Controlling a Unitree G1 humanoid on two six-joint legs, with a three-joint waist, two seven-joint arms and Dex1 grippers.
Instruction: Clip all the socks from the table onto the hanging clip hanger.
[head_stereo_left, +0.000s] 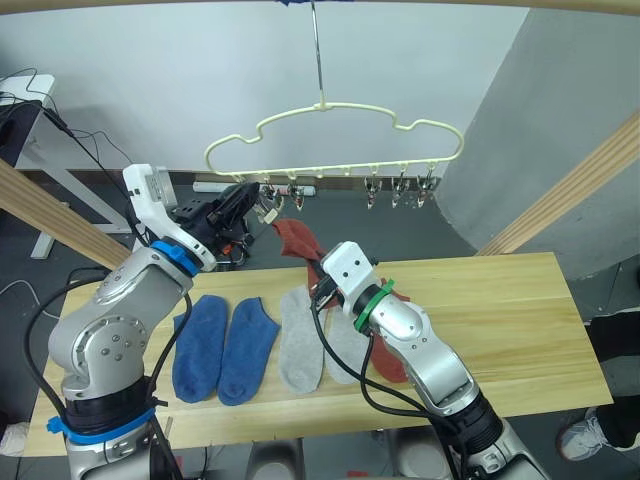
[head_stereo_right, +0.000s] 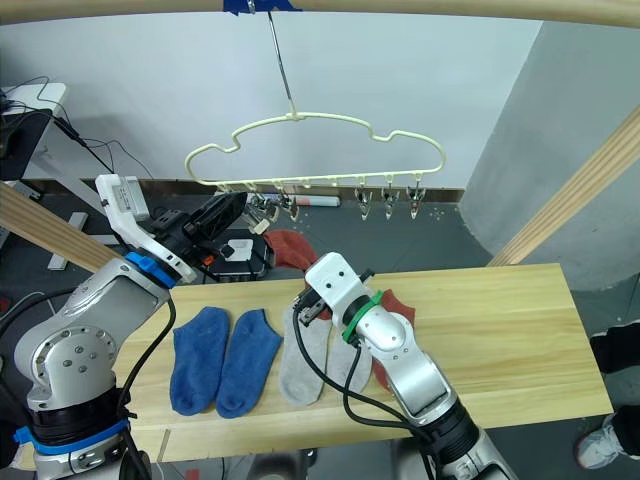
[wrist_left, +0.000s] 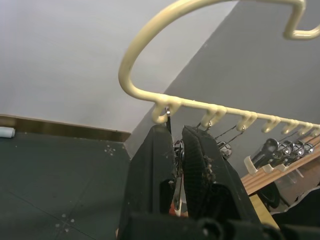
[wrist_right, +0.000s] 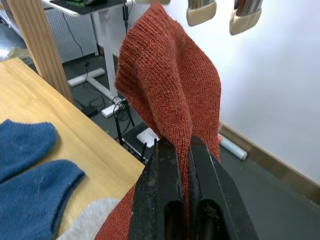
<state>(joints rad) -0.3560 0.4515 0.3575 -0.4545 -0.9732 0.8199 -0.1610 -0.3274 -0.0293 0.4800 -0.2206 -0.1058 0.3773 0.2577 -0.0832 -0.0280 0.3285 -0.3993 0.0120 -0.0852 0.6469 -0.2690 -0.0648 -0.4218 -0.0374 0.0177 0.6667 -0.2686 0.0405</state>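
R gripper (wrist_right: 182, 165) pinches a brick red sock (wrist_right: 170, 95) raised above the table (head_stereo_left: 500, 300); L gripper (wrist_left: 178, 165), narrow, squeezes an end clip (head_stereo_left: 268, 210) on the clip hanger (head_stereo_left: 330, 140). Next, likely: feed cuff into clip.

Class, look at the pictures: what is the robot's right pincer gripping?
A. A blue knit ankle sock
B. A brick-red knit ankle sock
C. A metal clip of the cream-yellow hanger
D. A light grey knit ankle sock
B: the right pincer is shut on a brick-red knit ankle sock, lifted off the light wooden table, where the blue and light grey socks lie flat.
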